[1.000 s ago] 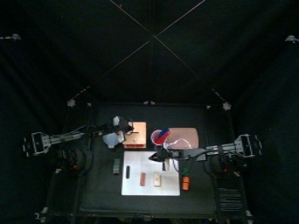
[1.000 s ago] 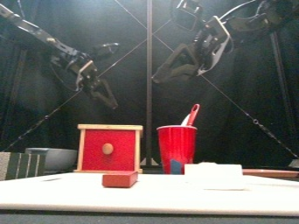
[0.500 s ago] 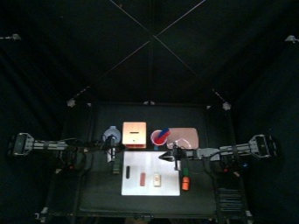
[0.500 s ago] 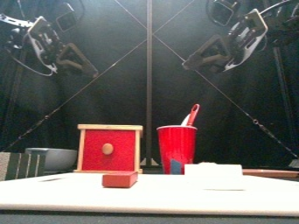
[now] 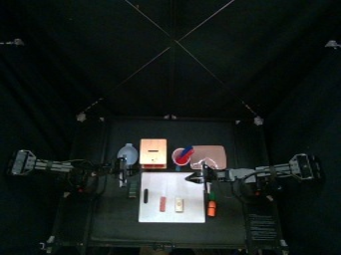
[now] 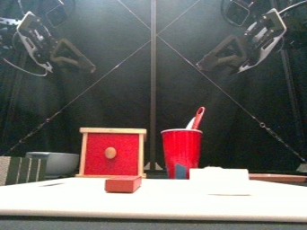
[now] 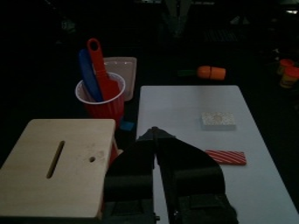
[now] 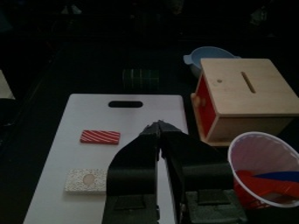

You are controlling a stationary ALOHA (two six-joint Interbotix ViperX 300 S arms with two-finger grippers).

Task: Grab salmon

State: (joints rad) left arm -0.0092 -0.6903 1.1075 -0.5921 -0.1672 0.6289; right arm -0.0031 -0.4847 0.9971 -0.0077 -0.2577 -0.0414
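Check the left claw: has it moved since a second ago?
Yes. In the front view the left claw has swung up and toward the picture's left edge, away from the red slotted box, which stayed put.

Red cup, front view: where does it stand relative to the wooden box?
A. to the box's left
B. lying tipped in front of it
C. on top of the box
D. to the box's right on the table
D: the red cup stands upright just right of the wooden box.

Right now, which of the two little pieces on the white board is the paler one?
The speckled cream one; the other piece is dark red and striped.
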